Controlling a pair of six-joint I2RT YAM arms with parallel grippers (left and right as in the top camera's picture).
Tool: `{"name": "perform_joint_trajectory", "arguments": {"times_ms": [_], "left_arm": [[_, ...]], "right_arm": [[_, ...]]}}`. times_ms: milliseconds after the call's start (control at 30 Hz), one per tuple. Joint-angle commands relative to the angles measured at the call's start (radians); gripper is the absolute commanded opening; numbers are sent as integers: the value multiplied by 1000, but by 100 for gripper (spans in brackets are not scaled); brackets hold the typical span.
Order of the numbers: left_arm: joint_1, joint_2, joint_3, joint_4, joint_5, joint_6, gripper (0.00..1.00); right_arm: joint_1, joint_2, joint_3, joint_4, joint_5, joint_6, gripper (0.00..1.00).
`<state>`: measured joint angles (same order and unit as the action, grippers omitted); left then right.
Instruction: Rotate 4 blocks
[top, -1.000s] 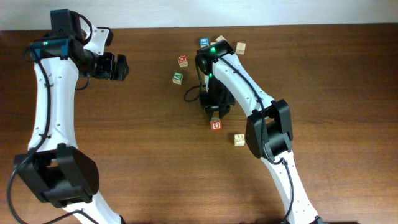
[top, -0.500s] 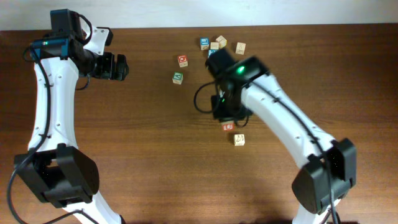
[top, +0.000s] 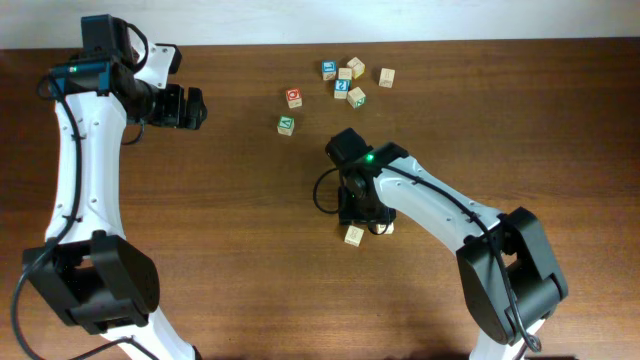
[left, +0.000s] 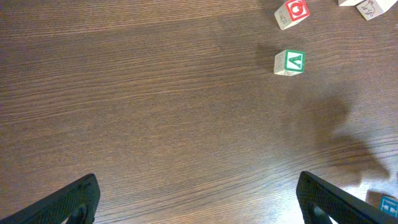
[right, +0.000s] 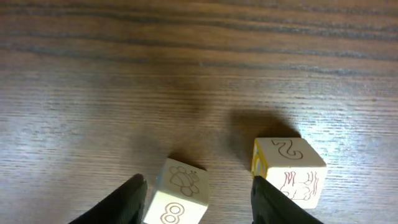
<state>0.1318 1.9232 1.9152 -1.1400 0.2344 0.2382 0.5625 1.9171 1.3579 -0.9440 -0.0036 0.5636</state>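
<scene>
Clock calls are on the overhead view, 12 = far edge. The right gripper (top: 365, 220) is nose-down near the middle of the table (top: 230, 250), over two pale blocks. From above its body hides how the jaws stand.

The right wrist view fills that in. The jaws are partway apart, with the block marked 8 (right: 179, 198) between the fingers (right: 127, 202). There is a clear gap on one side of the block, so we call it not gripped. We cannot tell whether the other finger touches it. The block marked 2 (right: 289, 169), which has a yellow side face, stands outside the jaws, just beside the far finger and apart from the 8.

The left gripper (left: 198, 186) hangs at 10 o'clock of the table with its jaws wide and nothing between them. Its wrist view shows print that overhead can't resolve:
- red-ring block (left: 292, 12)
- green-letter block (left: 289, 62) close by, whose letter reads like a V from there

Both lie flat on the wood and are not touching. Overhead puts that pair at 11 o'clock of the right gripper, well apart from it.

Overhead alone shows the whole loose cluster (top: 352, 80) of blue and pale blocks at 12 o'clock, near the far edge.
</scene>
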Motion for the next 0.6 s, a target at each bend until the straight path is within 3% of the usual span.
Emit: {"name": "perform_joint_trajectory", "arguments": {"times_ms": [0, 100, 233, 300, 400, 567], "left_arm": [[-1, 8, 14, 2, 4, -13, 99], [-1, 8, 14, 2, 4, -13, 99], [-1, 8, 14, 2, 4, -13, 99], [-1, 9, 14, 2, 4, -13, 99], [-1, 8, 14, 2, 4, -13, 99], [-1, 9, 14, 2, 4, -13, 99]], "right_arm": [[-16, 2, 155, 16, 5, -76, 58], [-49, 17, 309, 146, -6, -134, 65], [-99, 265, 697, 120, -127, -136, 70], [-85, 434, 867, 107, -119, -55, 72], [-56, 550, 896, 226, -31, 96, 73], [-2, 626, 894, 344, 46, 107, 76]]}}
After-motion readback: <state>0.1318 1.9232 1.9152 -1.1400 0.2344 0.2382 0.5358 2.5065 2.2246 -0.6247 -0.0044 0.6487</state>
